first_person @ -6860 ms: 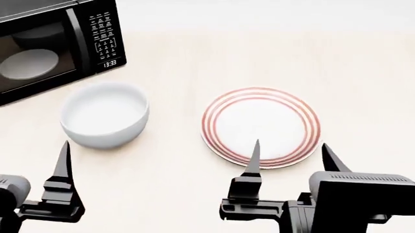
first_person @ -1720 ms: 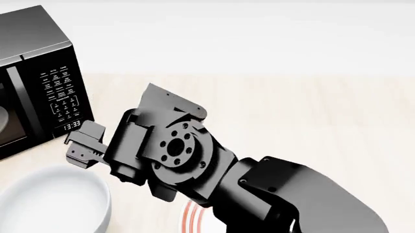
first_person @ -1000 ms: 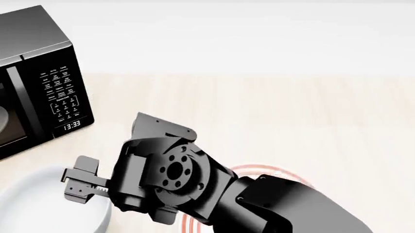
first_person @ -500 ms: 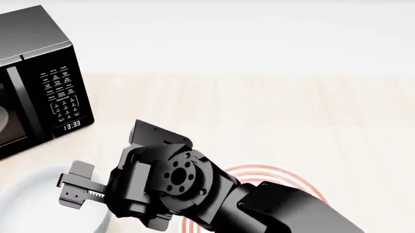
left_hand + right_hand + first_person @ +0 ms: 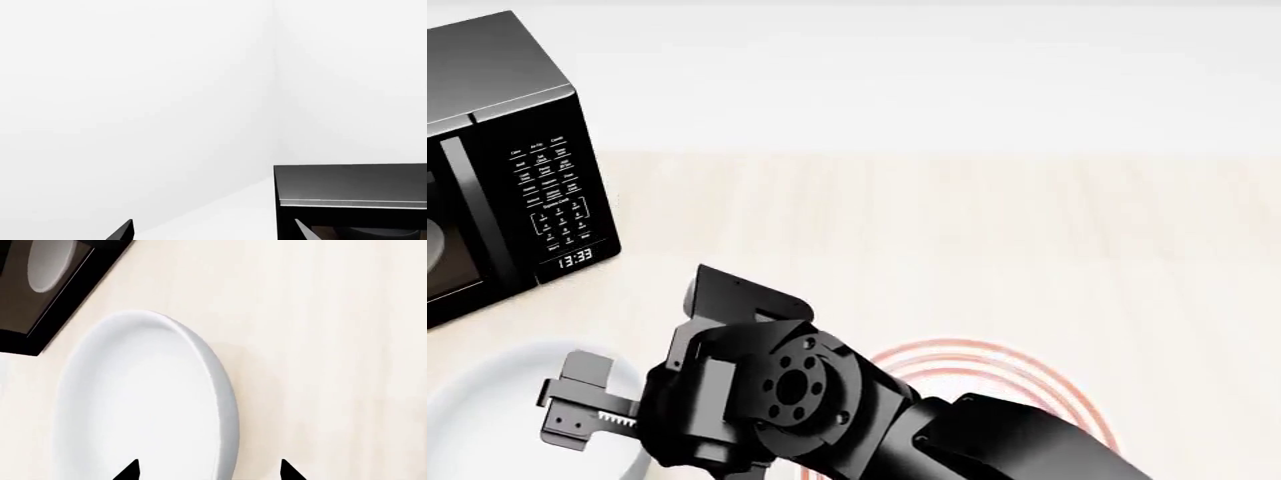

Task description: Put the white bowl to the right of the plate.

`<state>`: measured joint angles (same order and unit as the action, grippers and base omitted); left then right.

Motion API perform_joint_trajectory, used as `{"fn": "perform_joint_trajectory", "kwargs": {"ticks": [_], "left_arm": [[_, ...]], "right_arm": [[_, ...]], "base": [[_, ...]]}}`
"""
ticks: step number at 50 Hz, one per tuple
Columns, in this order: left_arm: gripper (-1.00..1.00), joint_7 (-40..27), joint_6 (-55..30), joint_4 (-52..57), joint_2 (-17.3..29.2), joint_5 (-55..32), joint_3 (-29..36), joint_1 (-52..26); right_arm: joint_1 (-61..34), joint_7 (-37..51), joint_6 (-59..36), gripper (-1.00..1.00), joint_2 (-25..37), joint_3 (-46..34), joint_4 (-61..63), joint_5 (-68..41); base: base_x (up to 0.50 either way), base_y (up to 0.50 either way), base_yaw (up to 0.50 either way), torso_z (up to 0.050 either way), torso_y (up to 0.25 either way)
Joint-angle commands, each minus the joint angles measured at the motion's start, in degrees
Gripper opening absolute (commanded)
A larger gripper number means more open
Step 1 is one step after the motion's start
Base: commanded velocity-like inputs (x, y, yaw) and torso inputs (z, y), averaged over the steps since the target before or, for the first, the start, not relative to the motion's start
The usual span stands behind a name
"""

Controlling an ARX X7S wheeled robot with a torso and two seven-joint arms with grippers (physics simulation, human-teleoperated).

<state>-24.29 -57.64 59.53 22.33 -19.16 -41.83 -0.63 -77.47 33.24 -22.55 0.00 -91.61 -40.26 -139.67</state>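
The white bowl (image 5: 481,400) sits at the lower left of the head view, partly under my right arm. In the right wrist view the bowl (image 5: 140,405) fills the middle. My right gripper (image 5: 208,471) is open, one fingertip over the bowl's inside and the other outside over the table, so the near wall lies between them. In the head view the right gripper (image 5: 571,405) hangs over the bowl's right rim. The plate (image 5: 1014,365) with red-orange rings shows partly behind my right arm. My left gripper (image 5: 212,231) is open and empty, facing a white wall.
A black microwave (image 5: 507,190) stands at the back left, with a pale dish behind its window (image 5: 47,265). Its top also shows in the left wrist view (image 5: 347,185). My right arm (image 5: 868,420) crosses the lower middle of the light wooden table (image 5: 961,230).
My right arm has dropped lower and slightly left over the bowl's right rim. More of the plate's rings now show behind it.
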Motion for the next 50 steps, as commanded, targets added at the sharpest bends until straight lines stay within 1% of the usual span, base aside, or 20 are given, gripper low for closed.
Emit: {"fn": "perform_joint_trajectory", "kwargs": {"ticks": [1, 7, 14, 29, 39, 40, 50], "left_arm": [[1.0, -2.0, 0.5, 0.1, 1.0, -2.7, -0.6, 1.0], [1.0, -3.4, 1.0, 0.1, 1.7, -4.1, -0.7, 1.7], [1.0, -4.9, 1.7, 0.1, 2.4, -6.0, -1.0, 2.7], [1.0, -8.0, 3.6, -0.2, 3.9, -9.4, -1.5, 4.7], [1.0, -9.7, 4.6, -0.3, 4.8, -11.0, -1.5, 5.7], [1.0, -9.7, 4.8, -0.3, 4.9, -11.3, -1.6, 5.9], [1.0, -11.0, 5.8, -0.4, 5.6, -12.9, -2.3, 6.9]], "right_arm": [[0.6, -1.7, -0.5, 1.0, 0.0, 0.0, -0.2, 1.0], [1.2, -3.1, -1.6, 1.0, 0.0, -0.1, -1.8, 0.9], [2.2, -2.9, 0.6, 1.0, 0.0, -0.1, -1.5, 1.4], [3.7, -3.1, 1.5, 1.0, 0.0, 0.0, -0.8, 3.0], [3.5, -1.4, 2.0, 1.0, 0.0, 0.0, -0.4, 4.0], [3.3, -1.1, 2.0, -1.0, 0.0, 0.0, -0.4, 4.0], [2.3, 0.0, 3.5, -1.0, 0.0, 0.1, 0.7, 4.5]], "base": [[0.0, 0.0, 0.0, 0.0, 0.0], [0.0, 0.0, 0.0, 0.0, 0.0], [0.0, 0.0, 0.0, 0.0, 0.0], [0.0, 0.0, 0.0, 0.0, 0.0], [0.0, 0.0, 0.0, 0.0, 0.0], [0.0, 0.0, 0.0, 0.0, 0.0], [0.0, 0.0, 0.0, 0.0, 0.0]]}}
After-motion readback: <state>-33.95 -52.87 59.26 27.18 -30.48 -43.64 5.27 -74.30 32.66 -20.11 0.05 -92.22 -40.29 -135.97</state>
